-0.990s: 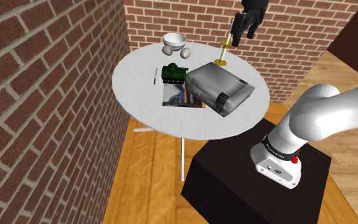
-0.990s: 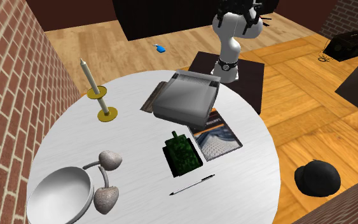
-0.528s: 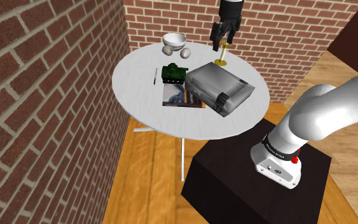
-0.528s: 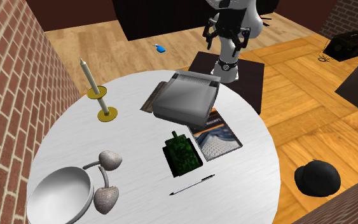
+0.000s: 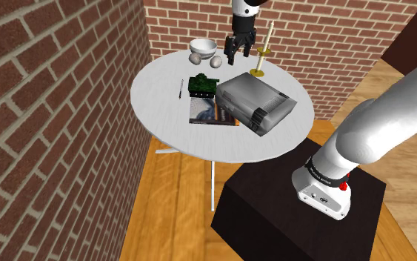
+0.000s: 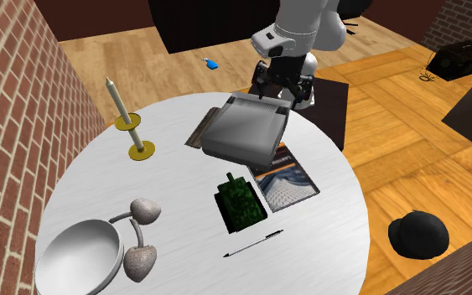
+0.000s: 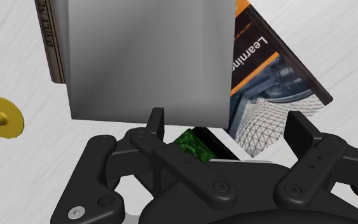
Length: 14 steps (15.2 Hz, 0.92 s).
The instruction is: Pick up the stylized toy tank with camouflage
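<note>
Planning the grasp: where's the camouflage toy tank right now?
The toy tank sits on the round table, left of the grey box in the shoulder view, beside the pen.

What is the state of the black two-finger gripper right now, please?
The black two-finger gripper: open, holding nothing.

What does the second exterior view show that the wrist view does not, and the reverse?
Extra in the second exterior view: the white bowl, the pen and the black cap on the floor. Extra in the wrist view: the word "Learning" on the book cover. Shared: the grey box, the green camouflage tank, the yellow candle holder, the book, the white table and the open pincer.
</note>
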Tool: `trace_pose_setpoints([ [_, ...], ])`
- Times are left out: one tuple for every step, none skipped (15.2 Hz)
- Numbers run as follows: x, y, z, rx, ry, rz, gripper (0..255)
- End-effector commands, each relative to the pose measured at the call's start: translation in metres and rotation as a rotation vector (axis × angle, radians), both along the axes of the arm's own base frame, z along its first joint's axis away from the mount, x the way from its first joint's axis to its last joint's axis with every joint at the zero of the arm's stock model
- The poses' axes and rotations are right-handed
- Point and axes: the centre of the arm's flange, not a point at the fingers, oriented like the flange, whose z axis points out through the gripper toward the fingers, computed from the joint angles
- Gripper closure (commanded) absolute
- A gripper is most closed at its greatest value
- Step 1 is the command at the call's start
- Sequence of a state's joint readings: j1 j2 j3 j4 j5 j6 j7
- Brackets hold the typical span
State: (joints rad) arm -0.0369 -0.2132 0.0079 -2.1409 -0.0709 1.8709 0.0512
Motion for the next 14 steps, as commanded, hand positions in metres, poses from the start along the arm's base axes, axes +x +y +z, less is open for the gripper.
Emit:
trace_pose_setpoints([
  [0.025,-0.003,-0.016,0.002,0.002,0.004,0],
  [0.036,-0.005,-0.024,0.003,0.004,0.005,0],
  [0.047,-0.006,-0.031,0.004,0.005,0.007,0],
  [0.058,-0.008,-0.039,0.005,0.006,0.008,0],
  [0.069,-0.009,-0.046,0.006,0.007,0.010,0],
  [0.080,-0.011,-0.054,0.007,0.009,0.012,0],
  [0.090,-0.012,-0.061,0.008,0.010,0.013,0],
  [0.101,-0.014,-0.069,0.009,0.011,0.015,0],
  [0.112,-0.015,-0.077,0.010,0.012,0.017,0],
  [0.123,-0.017,-0.084,0.011,0.014,0.018,0],
  [0.134,-0.018,-0.092,0.012,0.015,0.020,0],
  [0.145,-0.019,-0.099,0.013,0.016,0.022,0],
  [0.156,-0.021,-0.107,0.014,0.017,0.023,0],
  [0.167,-0.022,-0.115,0.015,0.019,0.025,0],
])
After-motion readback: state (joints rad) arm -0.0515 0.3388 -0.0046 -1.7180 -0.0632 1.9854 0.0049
